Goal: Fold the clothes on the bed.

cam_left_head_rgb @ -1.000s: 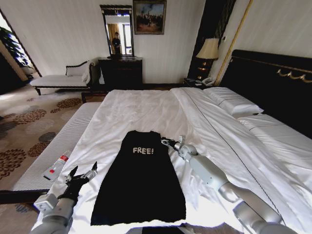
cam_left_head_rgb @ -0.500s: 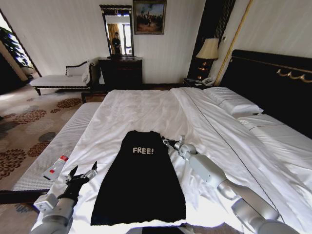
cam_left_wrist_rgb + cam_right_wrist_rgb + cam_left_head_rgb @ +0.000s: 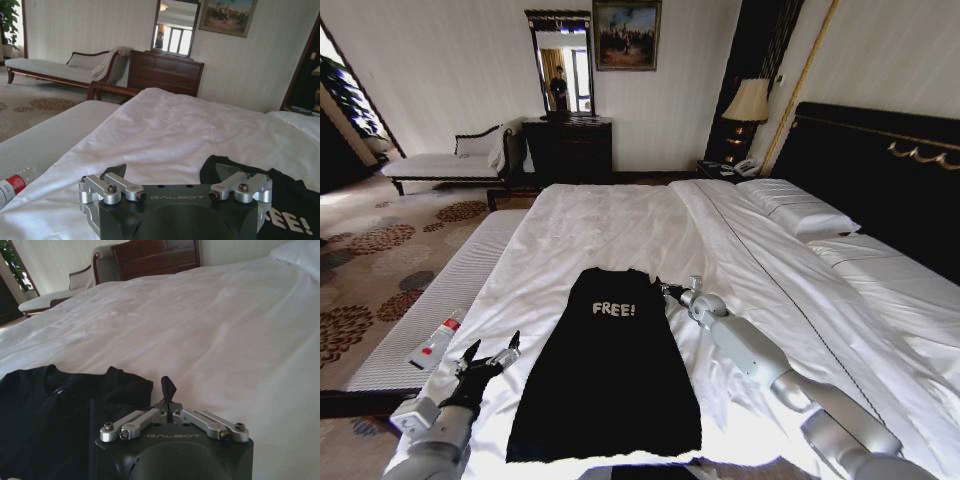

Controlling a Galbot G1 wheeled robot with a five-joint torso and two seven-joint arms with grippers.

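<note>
The clothes are one black T-shirt (image 3: 605, 385) with white "FREE!" lettering, lying spread out flat on the white sheets of the bed (image 3: 620, 215). My right gripper (image 3: 672, 291) hovers just beside the shirt's upper right corner, over bare sheet. In the right wrist view the right gripper (image 3: 167, 388) has its tips pressed together with nothing between them, and the shirt (image 3: 45, 415) lies off to one side. My left gripper (image 3: 488, 352) waits open near the bed's front left edge, beside the shirt's lower half. The left gripper (image 3: 172, 172) has its fingers spread, with the shirt (image 3: 295, 200) close by.
A ribbed grey bench (image 3: 430, 295) runs along the bed's left side with a plastic bottle (image 3: 435, 342) on it. Pillows (image 3: 800, 210) and the black headboard (image 3: 880, 170) are at the right. A chaise (image 3: 445, 162), dresser (image 3: 568, 148) and lamp (image 3: 748, 100) stand by the far wall.
My right gripper has drifted a little to the right, away from the shirt's corner. The left arm and the shirt have stayed put.
</note>
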